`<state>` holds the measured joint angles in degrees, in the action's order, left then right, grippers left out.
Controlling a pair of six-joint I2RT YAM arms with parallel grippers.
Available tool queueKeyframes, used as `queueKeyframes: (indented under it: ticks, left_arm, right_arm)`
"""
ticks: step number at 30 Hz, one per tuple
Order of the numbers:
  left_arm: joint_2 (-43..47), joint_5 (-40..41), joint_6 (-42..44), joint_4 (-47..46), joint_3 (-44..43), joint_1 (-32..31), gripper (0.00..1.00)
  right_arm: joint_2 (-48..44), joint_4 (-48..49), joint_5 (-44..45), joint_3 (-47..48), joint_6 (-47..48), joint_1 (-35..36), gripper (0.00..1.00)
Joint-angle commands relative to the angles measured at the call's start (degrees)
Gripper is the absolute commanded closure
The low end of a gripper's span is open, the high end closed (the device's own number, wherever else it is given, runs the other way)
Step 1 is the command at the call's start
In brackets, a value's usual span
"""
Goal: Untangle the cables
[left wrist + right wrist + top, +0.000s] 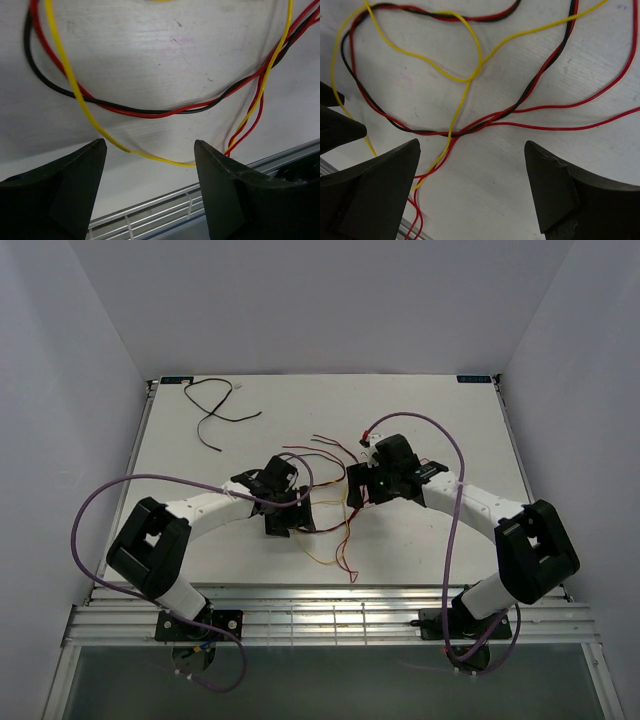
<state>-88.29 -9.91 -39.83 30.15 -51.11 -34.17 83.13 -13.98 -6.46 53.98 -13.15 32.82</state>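
A tangle of thin red, yellow and black cables [330, 502] lies mid-table between my two grippers. One separate black cable [215, 410] lies at the far left. My left gripper [288, 520] is open and empty just left of the tangle; its view shows a yellow cable [75, 85] and a twisted red and black pair [150, 112] beyond its fingertips. My right gripper [360, 492] is open and empty just right of the tangle; its view shows a yellow loop [465, 75], the twisted red and black pair [530, 95] and red strands [580, 127] on the table ahead.
The white table [430, 540] ends at a ribbed metal rail [330, 615] along the near edge, also in the left wrist view [150, 212]. Thick purple cables [455, 530] run along both arms. White walls [60, 390] enclose the left, right and back.
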Motion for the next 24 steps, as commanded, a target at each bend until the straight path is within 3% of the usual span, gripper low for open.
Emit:
queueKeyframes:
  ticks: [1, 6, 7, 9, 15, 20, 24]
  left_arm:
    - [-1.79, -0.73, -3.32, -4.75, -1.18, -2.39, 0.19]
    - [-3.9, 2.17, -3.67, -3.53, -2.32, -4.06, 0.57]
    - [-3.99, 3.83, -3.41, -3.0, -2.5, -3.97, 0.75]
    - [-3.91, 6.3, -3.32, -0.1, -3.37, -4.06, 0.99]
    - [-2.33, 6.05, -3.32, 0.08, -3.2, -4.32, 1.0]
    - [-1.01, 2.27, -2.44, -0.88, -2.06, -4.67, 1.0]
    - [0.13, 1.12, -2.7, -0.97, -1.19, -4.85, 1.0]
  right_arm:
    - [3.17, -4.12, 0.3, 1.83, 0.14, 0.49, 0.1]
    - [2.74, -3.69, 4.08, 0.35, 0.23, 0.76, 0.1]
    - [2.65, -3.08, 4.87, -0.36, -0.21, 0.76, 0.1]
    - [2.91, -2.99, 8.11, -0.62, -2.48, 0.84, 0.1]
    - [7.22, -3.34, 16.73, 0.69, -6.01, 0.58, 0.08]
    - [7.57, 0.52, 22.1, -0.27, -14.52, 0.23, 0.1]
    - [6.52, 7.46, 18.69, -2.9, -20.15, 0.14, 0.1]
